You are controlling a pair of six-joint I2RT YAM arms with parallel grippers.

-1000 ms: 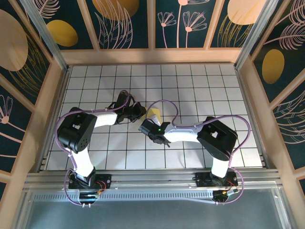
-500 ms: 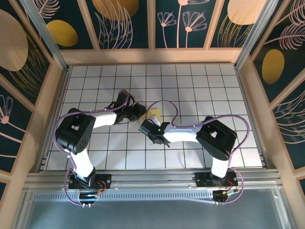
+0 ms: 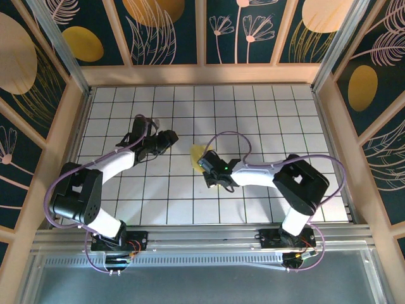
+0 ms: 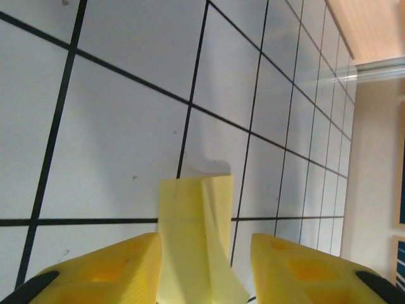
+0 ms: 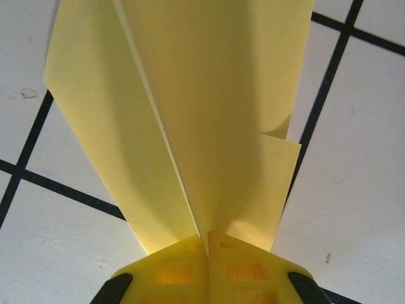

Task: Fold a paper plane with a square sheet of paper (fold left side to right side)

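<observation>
Top external view: shows the whole layout, with both arms, the white grid table (image 3: 266,114) and the yellow paper plane (image 3: 197,153) near the table's middle. The right gripper (image 3: 205,163) covers much of the paper, so its folds cannot be read here.
Left wrist view: shows the plane's (image 4: 193,240) blunt end from close by. A flap is folded along its length, and its shadow falls on the tile at 12 o'clock.
Right wrist view: shows the plane (image 5: 209,114) from the held end. A sharp centre crease runs toward 12 o'clock, the paper widens away from the fingers, and a curled flap edge sits at 3 o'clock.
Left arm pose: from its base at 7 o'clock the arm bends at a low elbow, and the forearm reaches toward 2 o'clock. The left gripper (image 3: 168,137) is at 10 o'clock of the paper, with bare tile between them.
Right arm pose: from its base at 5 o'clock the elbow is raised, and the forearm stretches low toward 10 o'clock, ending at the paper's 5 o'clock edge.
Left claw: the yellow fingers (image 4: 107,269) of the left gripper (image 4: 204,253) are partly open and hold nothing. The paper appears in the gap between them.
Right claw: the fingers (image 5: 171,272) of the right gripper (image 5: 207,244) are pressed together, pinching the plane's narrow end.
Paper plane location: in the right gripper's pinch, over the central tiles. Whether its far end touches the table cannot be told.
</observation>
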